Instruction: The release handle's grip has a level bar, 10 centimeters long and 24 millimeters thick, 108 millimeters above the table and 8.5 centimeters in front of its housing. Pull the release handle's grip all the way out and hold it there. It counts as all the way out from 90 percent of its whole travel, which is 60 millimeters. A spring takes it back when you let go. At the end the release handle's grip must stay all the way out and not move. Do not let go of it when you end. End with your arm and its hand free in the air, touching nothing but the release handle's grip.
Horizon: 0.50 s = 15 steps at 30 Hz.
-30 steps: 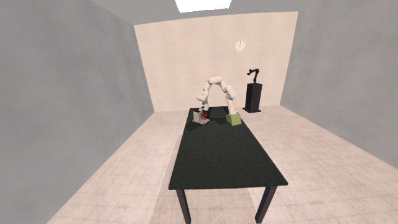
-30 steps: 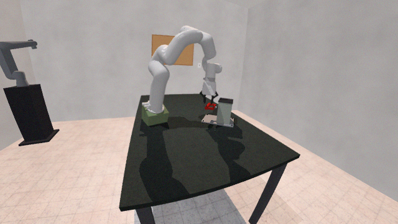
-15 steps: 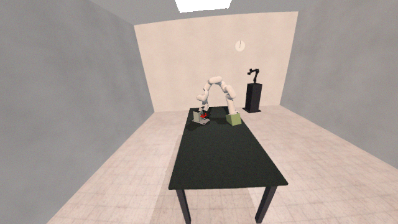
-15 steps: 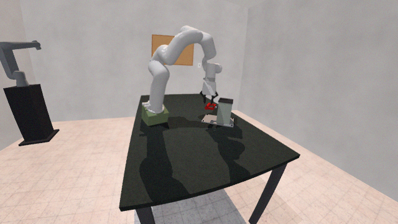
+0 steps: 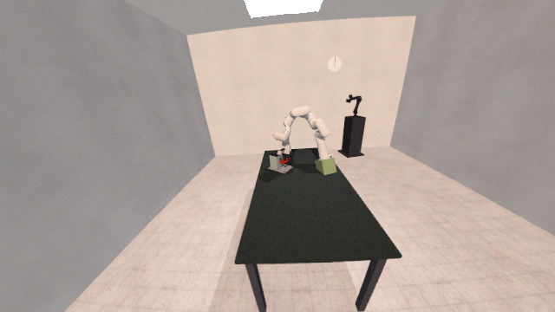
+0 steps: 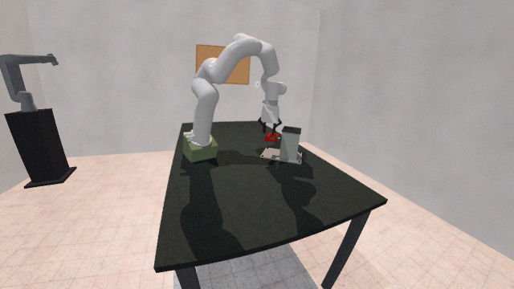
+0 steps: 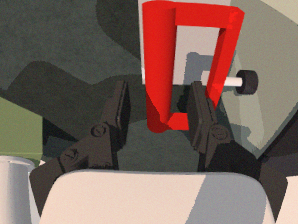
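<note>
Red grip (image 7: 160, 63), its bar lying level across the housing (image 6: 290, 144) front, sits between the released tool (image 7: 160, 119).

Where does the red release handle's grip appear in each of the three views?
Top: small red spot at the table's far left end, under the claw.
Exterior: red frame left of the grey housing, below the claw.
Wrist: large, upper centre.
Shared landmark: the grey housing.
</note>
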Each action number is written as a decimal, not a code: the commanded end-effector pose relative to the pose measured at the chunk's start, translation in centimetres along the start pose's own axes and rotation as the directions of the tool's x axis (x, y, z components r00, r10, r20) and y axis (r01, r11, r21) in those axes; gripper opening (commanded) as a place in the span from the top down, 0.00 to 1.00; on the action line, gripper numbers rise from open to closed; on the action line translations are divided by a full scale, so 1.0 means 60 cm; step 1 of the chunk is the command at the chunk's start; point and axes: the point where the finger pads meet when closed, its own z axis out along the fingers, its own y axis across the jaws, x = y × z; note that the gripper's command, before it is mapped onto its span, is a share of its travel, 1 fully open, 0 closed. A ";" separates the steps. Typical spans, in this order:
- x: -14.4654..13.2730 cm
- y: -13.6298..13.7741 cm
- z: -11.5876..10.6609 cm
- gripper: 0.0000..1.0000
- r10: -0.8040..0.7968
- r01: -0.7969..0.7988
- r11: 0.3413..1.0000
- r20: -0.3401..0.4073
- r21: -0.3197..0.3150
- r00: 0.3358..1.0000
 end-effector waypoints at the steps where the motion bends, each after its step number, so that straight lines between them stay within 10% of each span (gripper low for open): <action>1: 0.001 0.001 0.002 0.48 0.001 -0.001 1.000 -0.002 -0.002 1.000; 15: 0.001 0.001 0.020 0.48 0.001 -0.001 1.000 -0.002 -0.002 1.000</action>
